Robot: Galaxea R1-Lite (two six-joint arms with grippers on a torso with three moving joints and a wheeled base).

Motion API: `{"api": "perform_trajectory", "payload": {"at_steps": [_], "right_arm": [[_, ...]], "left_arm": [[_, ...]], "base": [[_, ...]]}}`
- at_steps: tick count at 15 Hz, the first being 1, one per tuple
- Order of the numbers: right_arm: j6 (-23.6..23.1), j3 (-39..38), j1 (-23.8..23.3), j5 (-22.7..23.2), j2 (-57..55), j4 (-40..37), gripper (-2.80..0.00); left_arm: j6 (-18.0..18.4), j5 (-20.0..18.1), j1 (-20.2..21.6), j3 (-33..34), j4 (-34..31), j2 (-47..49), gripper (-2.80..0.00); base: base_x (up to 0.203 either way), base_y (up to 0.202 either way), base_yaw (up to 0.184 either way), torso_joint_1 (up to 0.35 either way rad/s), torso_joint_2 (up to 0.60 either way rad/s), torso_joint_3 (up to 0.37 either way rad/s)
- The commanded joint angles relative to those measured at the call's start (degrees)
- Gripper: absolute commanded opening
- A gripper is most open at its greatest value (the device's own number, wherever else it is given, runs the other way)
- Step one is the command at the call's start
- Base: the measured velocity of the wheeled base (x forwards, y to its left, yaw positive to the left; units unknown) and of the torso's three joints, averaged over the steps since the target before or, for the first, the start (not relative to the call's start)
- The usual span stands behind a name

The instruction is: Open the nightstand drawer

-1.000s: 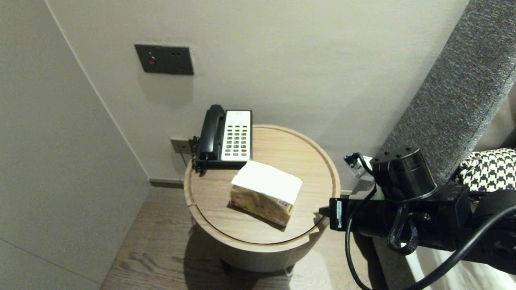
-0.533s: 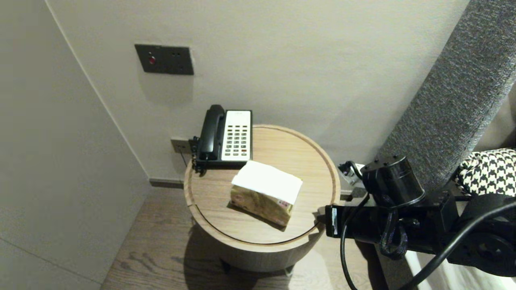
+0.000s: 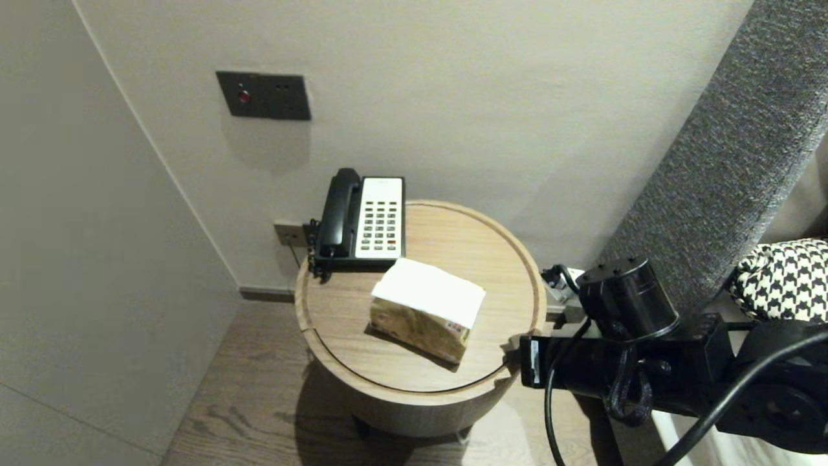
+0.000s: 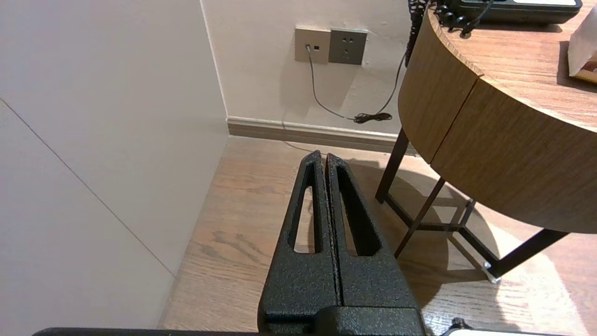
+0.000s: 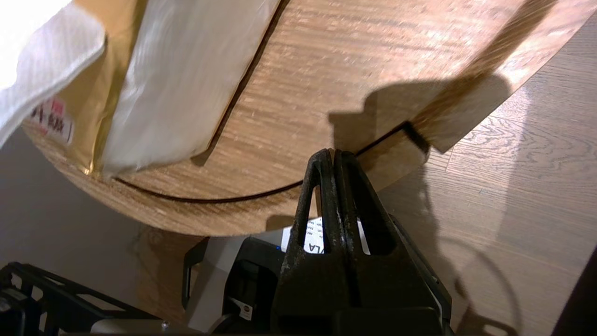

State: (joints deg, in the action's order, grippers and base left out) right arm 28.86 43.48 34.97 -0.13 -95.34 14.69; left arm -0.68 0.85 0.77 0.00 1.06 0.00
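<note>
Wood makes up the round table point(image 3: 453, 246), and our right arm hides part of its near rim. Near the middle lies the tissue pack point(image 3: 424, 317), gold with white tissue on top. Its long side slants from the phone point(image 3: 362, 220) toward the right gripper point(image 5: 333, 154). That gripper has its fingers pressed together on nothing, at the rim; we cannot tell if it touches. The left gripper point(image 4: 322, 156) is closed too, high over the floor point(image 4: 252, 196). The pack's small red label point(image 5: 51, 122) is too tiny for us to read.
</note>
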Motion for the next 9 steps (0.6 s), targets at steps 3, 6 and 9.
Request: {"api": "perform_trajectory", "payload": {"at_steps": [3, 6, 9], "right_arm": [[0.1, -1.3, 0.7, 0.1, 0.5, 0.0, -2.8], [0.1, -2.8, 1.5, 0.1, 0.6, 0.1, -2.8], [0.1, -3.2, 2.4, 0.0, 1.8, 0.0, -2.8]], "left_arm": [[0.0, 0.0, 0.0, 0.0, 0.1, -0.3, -2.8], [0.0, 0.0, 0.0, 0.0, 0.0, -0.3, -2.8], [0.0, 0.0, 0.0, 0.0, 0.1, -0.3, -2.8]], "base": [[0.0, 0.0, 0.0, 0.0, 0.0, 0.0], [0.0, 0.0, 0.0, 0.0, 0.0, 0.0], [0.0, 0.0, 0.0, 0.0, 0.0, 0.0]]}}
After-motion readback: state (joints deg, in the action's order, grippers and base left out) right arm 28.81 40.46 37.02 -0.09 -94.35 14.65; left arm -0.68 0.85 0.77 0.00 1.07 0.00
